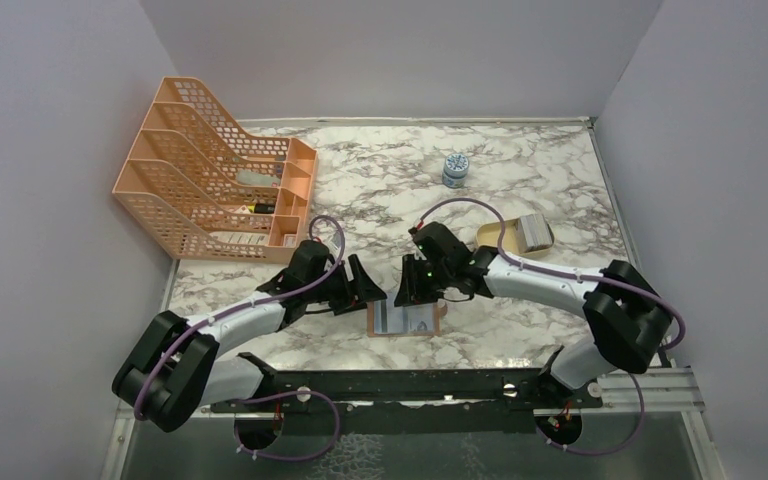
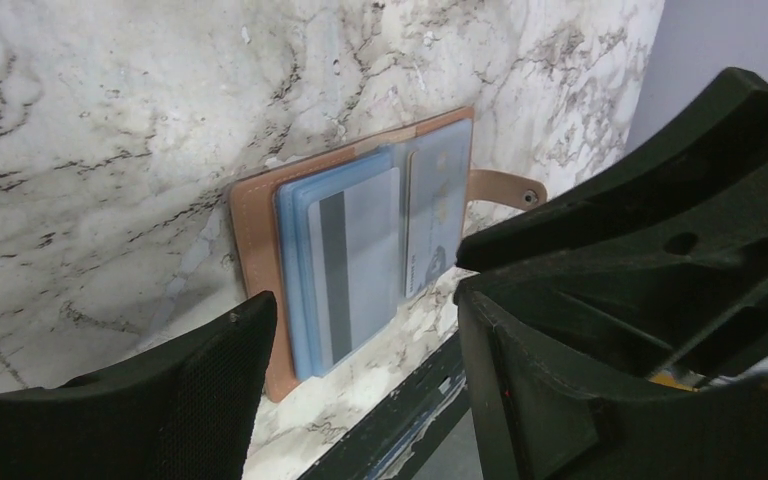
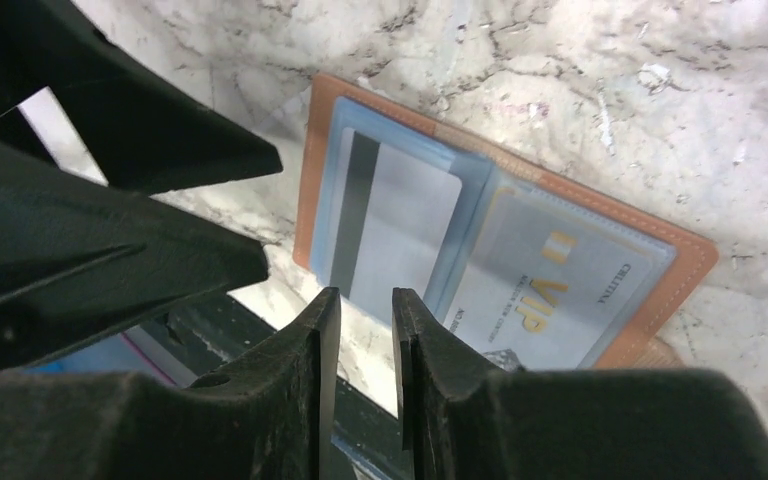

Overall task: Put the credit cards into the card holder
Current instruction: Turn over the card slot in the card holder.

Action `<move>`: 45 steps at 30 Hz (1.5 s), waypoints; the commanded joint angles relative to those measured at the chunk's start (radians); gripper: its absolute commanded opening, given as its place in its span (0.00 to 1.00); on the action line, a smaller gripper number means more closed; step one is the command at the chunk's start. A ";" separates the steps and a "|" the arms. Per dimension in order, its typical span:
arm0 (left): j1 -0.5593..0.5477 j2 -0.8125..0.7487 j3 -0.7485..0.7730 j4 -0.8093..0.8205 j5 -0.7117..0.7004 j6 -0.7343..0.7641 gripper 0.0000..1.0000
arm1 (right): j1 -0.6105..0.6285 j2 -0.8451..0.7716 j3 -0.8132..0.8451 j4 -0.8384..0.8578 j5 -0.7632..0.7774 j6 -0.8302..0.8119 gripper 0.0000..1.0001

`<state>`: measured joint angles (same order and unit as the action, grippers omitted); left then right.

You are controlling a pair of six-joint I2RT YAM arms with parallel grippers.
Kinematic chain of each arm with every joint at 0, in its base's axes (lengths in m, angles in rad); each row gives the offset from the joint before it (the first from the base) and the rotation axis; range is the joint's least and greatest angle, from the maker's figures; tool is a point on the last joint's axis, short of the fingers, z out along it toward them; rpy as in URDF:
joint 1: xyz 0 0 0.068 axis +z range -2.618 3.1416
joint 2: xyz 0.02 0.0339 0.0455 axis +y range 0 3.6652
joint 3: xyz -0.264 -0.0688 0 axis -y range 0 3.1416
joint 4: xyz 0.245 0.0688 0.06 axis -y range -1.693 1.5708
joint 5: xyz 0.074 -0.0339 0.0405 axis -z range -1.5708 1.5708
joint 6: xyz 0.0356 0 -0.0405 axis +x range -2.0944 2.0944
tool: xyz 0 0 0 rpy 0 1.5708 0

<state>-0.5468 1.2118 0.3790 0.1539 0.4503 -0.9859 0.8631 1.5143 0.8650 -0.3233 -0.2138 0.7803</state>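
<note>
The right claw (image 3: 363, 295), open only a slit and empty, is best lowered onto the grey striped card (image 3: 400, 230) just ahead of it and slid flat to seat it, while the card holder (image 3: 680, 270), spread between both claws, lies untouched by the wide-open left claw (image 2: 360, 285).

The card holder (image 2: 252, 230) is tan-brown, its sleeves (image 2: 293, 280) pale blue. The grey card (image 2: 365, 250) has a dark stripe. The surface (image 1: 380, 165) is white marble with grey veins.
</note>
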 commanded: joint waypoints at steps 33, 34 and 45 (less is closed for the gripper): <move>0.007 0.052 -0.056 0.207 0.035 -0.057 0.68 | 0.016 0.139 -0.094 0.112 0.044 0.017 0.08; 0.007 0.056 -0.059 0.215 0.036 -0.062 0.69 | 0.016 0.138 -0.096 0.112 0.044 0.017 0.08; -0.011 0.111 -0.062 0.289 0.049 -0.100 0.60 | 0.016 0.132 -0.104 0.117 0.045 0.015 0.08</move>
<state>-0.5461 1.3003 0.3222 0.3759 0.4652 -1.0676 0.8703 1.6279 0.7910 -0.2043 -0.1921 0.8001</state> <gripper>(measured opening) 0.633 0.077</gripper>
